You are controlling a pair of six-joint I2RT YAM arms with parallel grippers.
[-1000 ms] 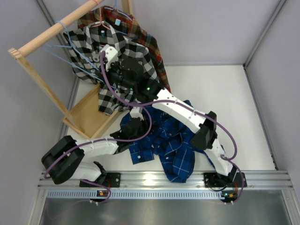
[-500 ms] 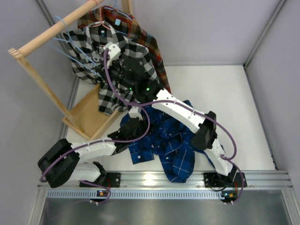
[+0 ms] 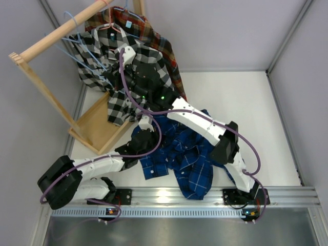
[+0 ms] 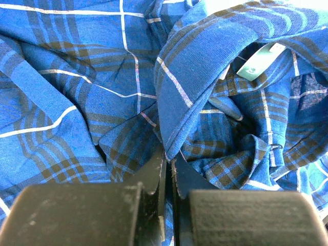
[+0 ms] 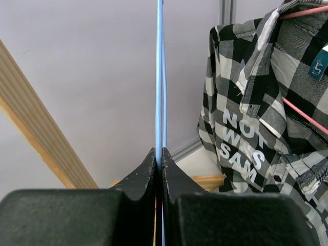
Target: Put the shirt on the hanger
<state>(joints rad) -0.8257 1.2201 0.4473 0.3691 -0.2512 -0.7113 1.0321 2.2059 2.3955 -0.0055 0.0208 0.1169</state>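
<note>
Wooden rack (image 3: pixel 48 40): pale round rail, flat-sided frame. Hanger (image 5: pixel 160 77): thin light-blue wire beside rail, pinched between black fingers of right gripper (image 5: pixel 159 151), pressed together. Black-and-white checked shirt (image 5: pixel 246 143), white printed lettering, hangs just beside. Left gripper (image 4: pixel 168 154) nipped on soft fold of shirt (image 4: pixel 92 87): dark blue plaid, thin pale lines, crumpled on white table (image 3: pixel 246 107).

Right gripper (image 5: pixel 159 151): jaws, slightly apart a second ago, are now pinched shut on the hanger (image 5: pixel 160 77) wire; wrist sits a little farther up. Hanger: hook is now higher against the wooden rail (image 3: pixel 51 35). Left arm (image 3: pixel 92 165): elbow is now farther back, lower left.
</note>
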